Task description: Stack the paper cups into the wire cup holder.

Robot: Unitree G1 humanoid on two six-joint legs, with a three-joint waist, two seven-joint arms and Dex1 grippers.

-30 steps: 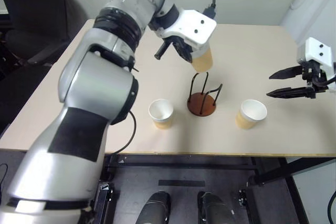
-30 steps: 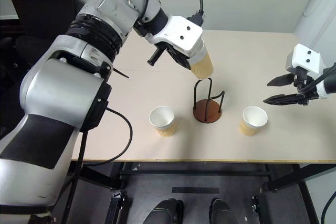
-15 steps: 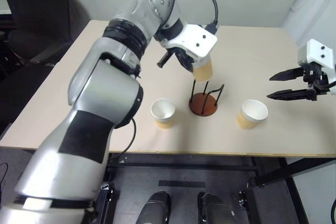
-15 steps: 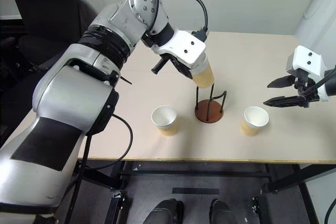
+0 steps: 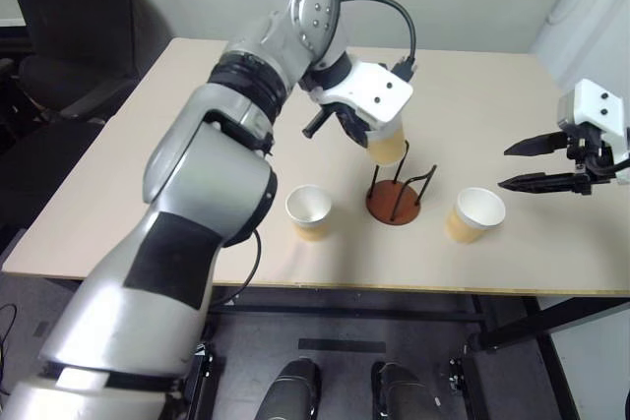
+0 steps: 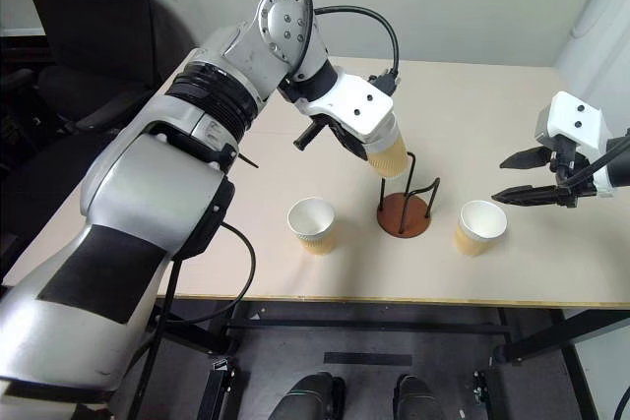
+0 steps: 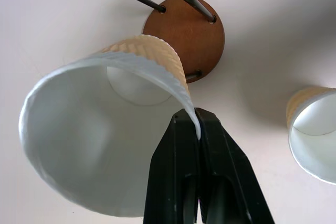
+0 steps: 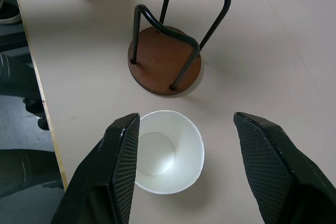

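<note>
Left gripper (image 7: 198, 129): fingers pinched together on the rim of one paper cup (image 5: 387, 148), tan side out; the cup hangs tilted just above the wire loops, its bottom at the top of the loops
Wire cup holder (image 5: 393, 202): upright near the middle of the table's near half, round brown base flat on the top, black loops rising from it
Second cup (image 5: 309, 212): upright, mouth up, beside the holder on the robot's left, close to the table's near edge
Third cup (image 5: 473, 215): upright, mouth up, on the holder's right, also near that edge
Right gripper (image 5: 536, 164): fingers spread wide, holding nothing; it hangs above the table's right edge, apart from the third cup
Table (image 5: 177, 154): pale beige top
</note>
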